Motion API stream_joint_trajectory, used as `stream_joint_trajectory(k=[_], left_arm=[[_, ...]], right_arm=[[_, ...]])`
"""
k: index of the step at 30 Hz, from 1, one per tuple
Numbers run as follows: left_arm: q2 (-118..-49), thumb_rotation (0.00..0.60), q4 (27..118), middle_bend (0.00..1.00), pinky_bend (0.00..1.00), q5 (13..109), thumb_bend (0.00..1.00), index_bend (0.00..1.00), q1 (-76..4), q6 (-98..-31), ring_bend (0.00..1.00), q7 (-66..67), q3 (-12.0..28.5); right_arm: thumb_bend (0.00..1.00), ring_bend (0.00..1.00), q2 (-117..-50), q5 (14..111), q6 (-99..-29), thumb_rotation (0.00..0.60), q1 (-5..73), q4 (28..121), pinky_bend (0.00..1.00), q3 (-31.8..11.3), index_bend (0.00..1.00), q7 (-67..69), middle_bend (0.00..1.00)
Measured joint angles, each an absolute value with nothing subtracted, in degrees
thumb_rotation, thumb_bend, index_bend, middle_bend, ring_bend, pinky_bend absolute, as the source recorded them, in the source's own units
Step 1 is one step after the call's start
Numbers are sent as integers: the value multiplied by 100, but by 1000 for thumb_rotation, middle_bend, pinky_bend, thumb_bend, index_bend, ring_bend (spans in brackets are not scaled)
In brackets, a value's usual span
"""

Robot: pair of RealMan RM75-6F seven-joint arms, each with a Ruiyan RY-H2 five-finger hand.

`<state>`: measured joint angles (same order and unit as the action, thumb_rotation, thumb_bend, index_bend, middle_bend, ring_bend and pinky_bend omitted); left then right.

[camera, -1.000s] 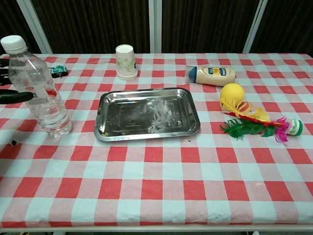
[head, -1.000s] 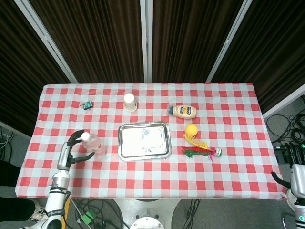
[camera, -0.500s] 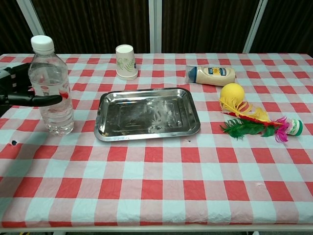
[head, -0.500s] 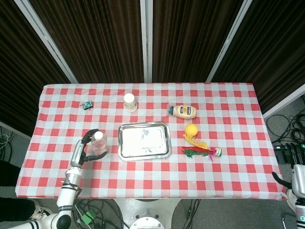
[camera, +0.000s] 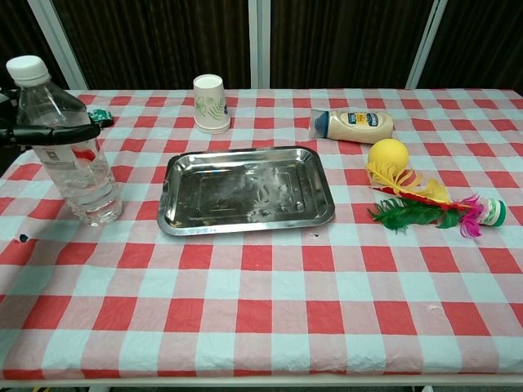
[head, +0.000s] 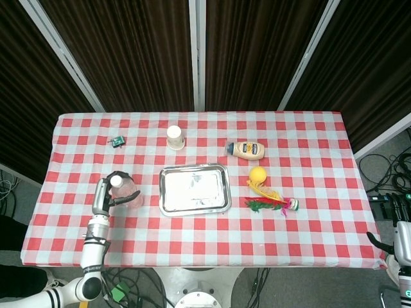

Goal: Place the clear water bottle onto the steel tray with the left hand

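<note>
left robot hand [head: 109, 196] wrapped round clear water bottle [camera: 69, 151] left of steel tray [camera: 245, 189], paper cup [camera: 211, 104] behind tray, mayonnaise bottle [camera: 354, 125], yellow ball [camera: 387, 153], feather shuttlecock [camera: 433, 208] on its right, red-checked tabletop [camera: 261, 302], dark curtains [head: 128, 51]

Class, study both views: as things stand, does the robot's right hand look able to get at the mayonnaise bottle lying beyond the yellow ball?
Probably not easily. The right hand sits off the table's near right corner, far from the mayonnaise bottle, which lies toward the far side. The yellow ball and feather toy lie roughly between them.
</note>
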<state>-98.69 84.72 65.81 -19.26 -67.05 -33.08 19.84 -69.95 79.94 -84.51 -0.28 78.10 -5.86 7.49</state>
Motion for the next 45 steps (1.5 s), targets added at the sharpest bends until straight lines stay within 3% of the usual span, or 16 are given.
stream_joint_trajectory(k=[10, 20, 26, 32, 36, 45], left_arm=[[-9808, 600, 8690, 726, 442, 6487, 205, 726, -2173, -6785, 445, -2964, 2361], [-9468, 600, 8938, 726, 446, 6499, 206, 726, -2999, -6530, 448, -2584, 3245], [-9431, 600, 8735, 726, 452, 6035, 216, 724, -2901, -6252, 458, -2596, 2832], [-9279, 600, 8737, 721, 465, 6452, 220, 718, -3176, -6331, 467, -2674, 3184], [-9247, 600, 8695, 721, 472, 6845, 229, 717, -3118, -6309, 468, -2743, 3102], [-9192, 600, 8570, 721, 480, 6345, 230, 718, -3317, -6305, 480, -2906, 3127]], right_arm=[[101, 0, -6963, 7980, -8431, 600, -21, 7857, 0, -599, 0, 769, 65], [101, 0, -6968, 7964, -8399, 600, -25, 7848, 0, -584, 0, 774, 65], [101, 0, -6972, 7977, -8415, 600, -30, 7835, 0, -582, 0, 785, 65], [101, 0, -6991, 8004, -8404, 600, -24, 7844, 0, -557, 0, 730, 66], [101, 0, -6973, 7953, -8364, 600, -27, 7844, 0, -566, 0, 771, 66], [101, 0, -6956, 7914, -8299, 600, -7, 7874, 0, -574, 0, 740, 66]])
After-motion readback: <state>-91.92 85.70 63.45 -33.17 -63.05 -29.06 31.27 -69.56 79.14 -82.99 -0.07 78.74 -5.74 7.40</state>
